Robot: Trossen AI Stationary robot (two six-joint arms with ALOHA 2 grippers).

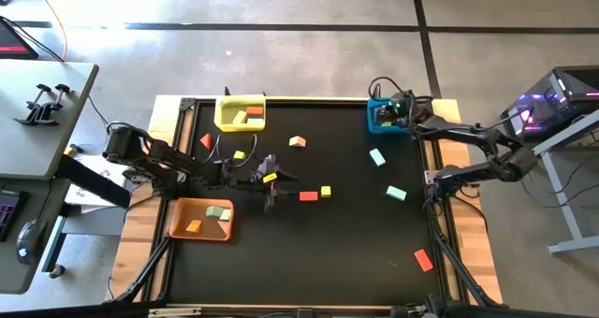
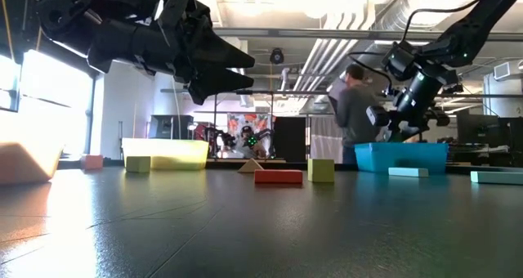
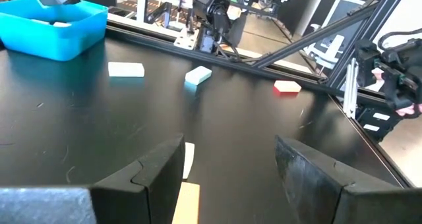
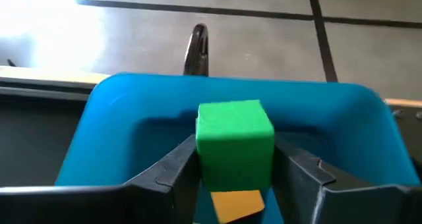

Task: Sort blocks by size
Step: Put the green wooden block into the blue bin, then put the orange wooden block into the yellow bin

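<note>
Hovering over the black table (image 1: 309, 252) near its centre, the left gripper (image 1: 272, 180) has its fingers spread wide and empty above a bare patch. At its 7 o'clock the orange bin (image 1: 176, 223) holds a mint block (image 1: 218, 211) and an orange block (image 1: 194, 226); at 11 o'clock the yellow bin (image 1: 225, 120) holds a red block (image 1: 254, 111) and tan blocks (image 1: 241, 118). A tan wedge (image 1: 298, 142) lies at the gripper's 1 o'clock; a red bar (image 1: 308, 196) and a small yellow cube (image 1: 326, 192) lie just apart at its 4 o'clock. Farther right, two mint blocks (image 1: 377, 156) sit at the table's 2 and 3 o'clock, and a red block (image 1: 423, 259) lies near the 4 o'clock corner. The right gripper (image 4: 235, 163) hangs over the blue bin (image 4: 119, 125) at the table's 1 o'clock corner, its fingers closed against a green cube (image 4: 235, 140), with an orange block (image 4: 237, 203) in the bin below.
</note>
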